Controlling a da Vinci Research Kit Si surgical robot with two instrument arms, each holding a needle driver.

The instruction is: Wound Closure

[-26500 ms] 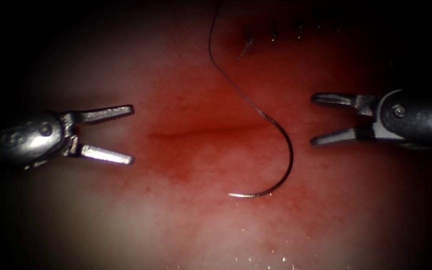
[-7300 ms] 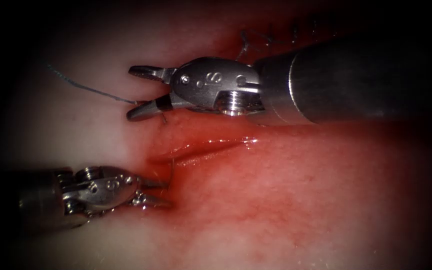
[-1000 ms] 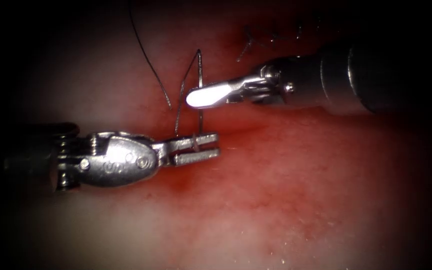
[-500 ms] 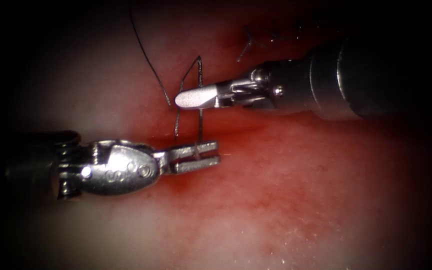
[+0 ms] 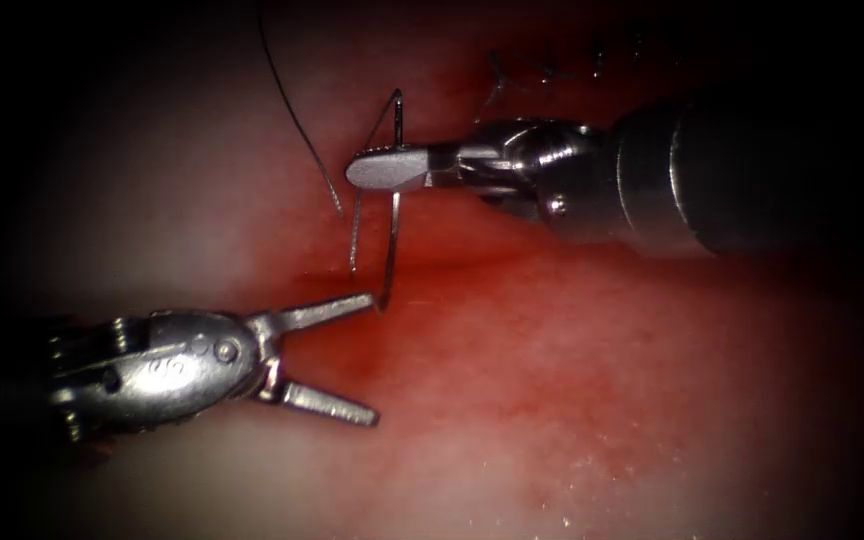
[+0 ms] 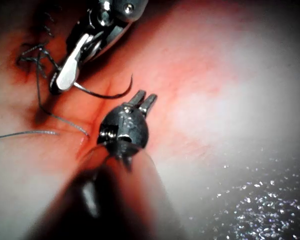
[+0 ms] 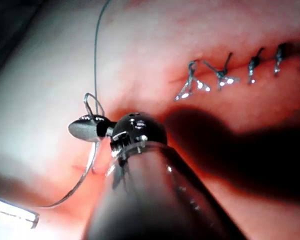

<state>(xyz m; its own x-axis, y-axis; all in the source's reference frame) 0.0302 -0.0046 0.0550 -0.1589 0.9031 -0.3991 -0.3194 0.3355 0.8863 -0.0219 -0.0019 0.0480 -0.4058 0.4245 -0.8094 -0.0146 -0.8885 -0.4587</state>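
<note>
My right tool (image 5: 377,170) is shut on the curved needle (image 5: 392,250), about a third of the way down from its thread end. The needle hangs free above the left end of the cut (image 5: 472,262), not in the tissue (image 5: 602,380), its tip beside the upper jaw of my left tool (image 5: 374,358). That tool's jaws stand open and hold nothing. Thread (image 5: 355,225) runs from the needle's top down to the tissue. In the left wrist view the needle (image 6: 102,94) curves out of the right tool (image 6: 65,80) toward the left tool (image 6: 144,99). The right wrist view shows the right tool (image 7: 82,127) on the needle (image 7: 85,175).
A second strand of thread (image 5: 297,120) runs up and out of view. Earlier stitches (image 5: 497,75) with cut ends lie behind the right tool's shaft, also seen as stitches (image 7: 225,72). Red fluid (image 5: 432,330) stains the tissue around the cut.
The right tool closed on the needle's upper part. The left tool then let go of the needle, opened, and drew back down and to the left. The needle rose slightly.
</note>
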